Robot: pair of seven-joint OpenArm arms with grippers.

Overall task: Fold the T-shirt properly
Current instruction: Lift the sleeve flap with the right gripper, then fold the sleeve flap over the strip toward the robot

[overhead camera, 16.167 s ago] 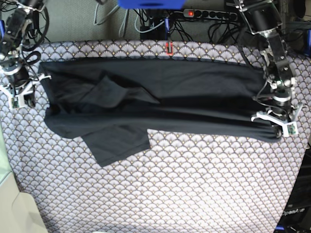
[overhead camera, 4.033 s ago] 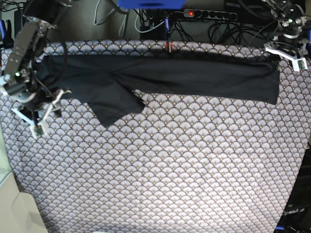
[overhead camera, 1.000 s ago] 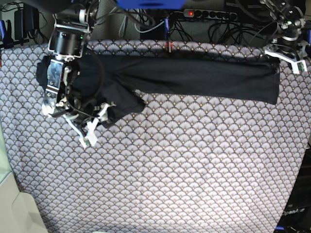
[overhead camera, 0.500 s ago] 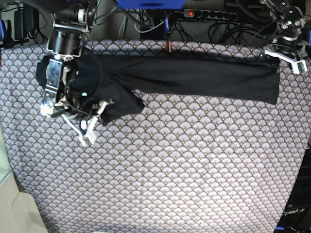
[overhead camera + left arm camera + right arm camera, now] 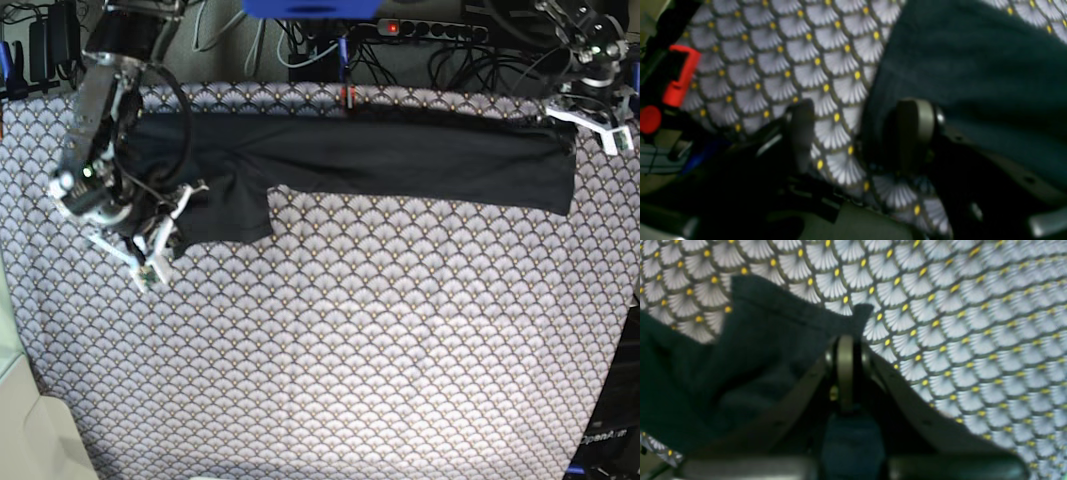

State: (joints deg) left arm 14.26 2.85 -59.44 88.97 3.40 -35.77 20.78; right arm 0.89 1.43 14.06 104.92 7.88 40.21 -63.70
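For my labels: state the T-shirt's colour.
Plain dark charcoal-black T-shirt, no print; shows best in the base view.

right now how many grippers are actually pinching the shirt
1. The right gripper is shut on the T-shirt edge; the left gripper stands open at its far corner.

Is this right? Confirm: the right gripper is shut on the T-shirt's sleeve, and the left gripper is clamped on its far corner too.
Half wrong. The right gripper is shut on the T-shirt, but the left wrist view shows the left gripper open, nothing clamped.
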